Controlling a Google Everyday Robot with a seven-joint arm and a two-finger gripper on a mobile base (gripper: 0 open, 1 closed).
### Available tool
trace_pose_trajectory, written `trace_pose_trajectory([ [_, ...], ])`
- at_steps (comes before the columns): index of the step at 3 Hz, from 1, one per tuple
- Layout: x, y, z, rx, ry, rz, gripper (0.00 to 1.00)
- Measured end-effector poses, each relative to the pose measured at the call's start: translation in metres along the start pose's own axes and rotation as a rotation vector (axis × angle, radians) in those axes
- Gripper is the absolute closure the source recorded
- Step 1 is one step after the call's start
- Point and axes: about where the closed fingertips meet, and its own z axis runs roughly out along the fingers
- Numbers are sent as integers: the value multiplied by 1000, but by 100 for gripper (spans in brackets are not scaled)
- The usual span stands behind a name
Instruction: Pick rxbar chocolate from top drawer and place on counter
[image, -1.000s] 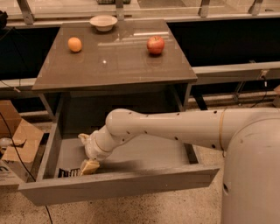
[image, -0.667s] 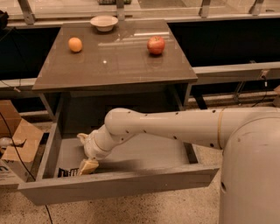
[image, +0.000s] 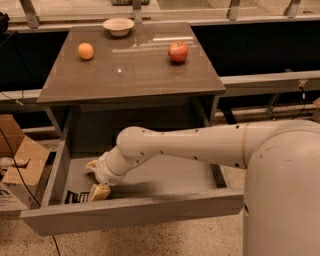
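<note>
The top drawer (image: 130, 214) is pulled out under the counter (image: 132, 65). The rxbar chocolate (image: 76, 197), a black wrapper with white lettering, lies in the drawer's front left corner, partly hidden behind the front panel. My gripper (image: 98, 191) reaches down into the drawer from the right, its tan fingertips right beside the bar's right end and touching or nearly touching it. My white arm crosses the drawer from the right.
On the counter sit an orange (image: 85, 51) at the back left, a red apple (image: 178, 51) at the back right and a white bowl (image: 118, 26) at the far edge. A cardboard box (image: 17, 172) stands on the floor left of the drawer.
</note>
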Motion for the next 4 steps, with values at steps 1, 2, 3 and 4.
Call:
trace_pose_trajectory([
  [1, 3, 0, 11, 17, 6, 14, 46],
  [2, -1, 0, 6, 17, 6, 14, 77],
  [3, -3, 1, 5, 17, 6, 14, 99],
  [4, -5, -10, 8, 74, -18, 25, 100],
])
